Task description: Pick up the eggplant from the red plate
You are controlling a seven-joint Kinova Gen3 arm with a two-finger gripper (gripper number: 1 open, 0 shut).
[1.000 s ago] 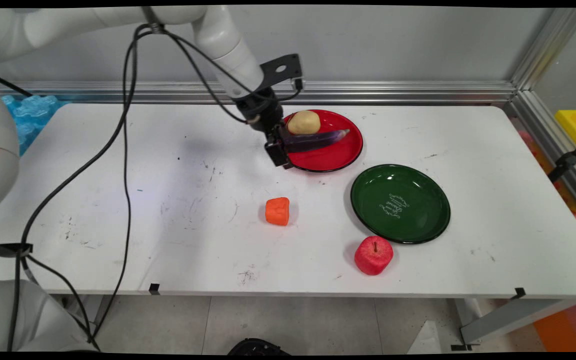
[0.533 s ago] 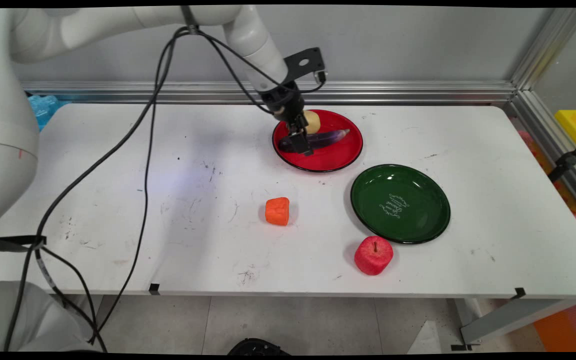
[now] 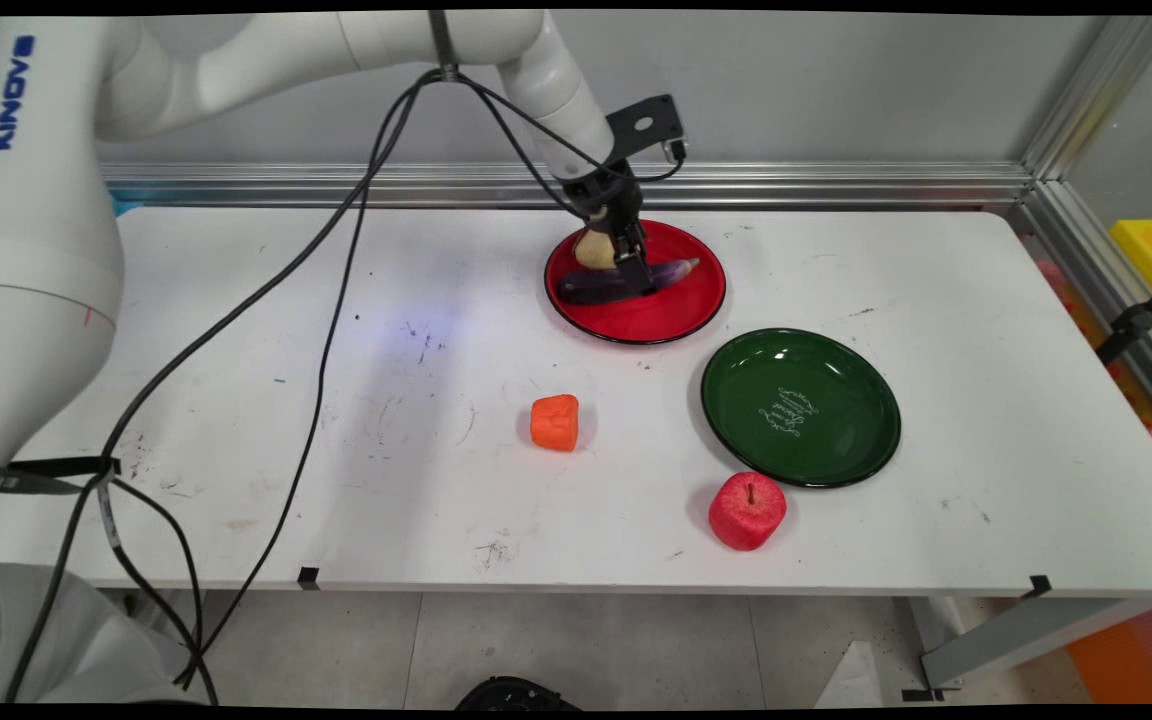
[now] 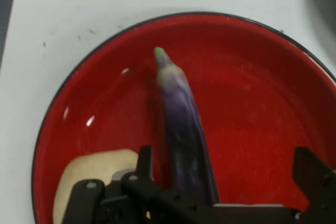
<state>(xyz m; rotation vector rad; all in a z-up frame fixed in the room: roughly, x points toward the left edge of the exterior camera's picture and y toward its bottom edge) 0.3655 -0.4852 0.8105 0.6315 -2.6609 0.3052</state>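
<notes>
Eggplant (image 3: 626, 282) lies across the red plate (image 3: 671, 315), purple w/ pale tip pointing toward plate's right side in main view; in hand view the eggplant (image 4: 181, 129) runs up between the 2 fingers, tip toward the far rim of the plate (image 4: 252, 77). Gripper (image 3: 636, 275) sits low over the eggplant's middle, spread wide, 1 finger each side, not closed on it; whether the fingers (image 4: 310, 174) touch it can't tell. Gripper (image 4: 223, 182) in hand view straddles the eggplant's middle. Potato (image 3: 591, 250) on same plate, just beside eggplant, partly behind the gripper; potato (image 4: 92, 174) shows near left finger. Green plate (image 3: 801, 408) near, right & closer on desk (image 3: 236, 400). Orange piece (image 3: 555, 422) & apple (image 3: 747, 510) well apart from the gripper, toward near edge.
</notes>
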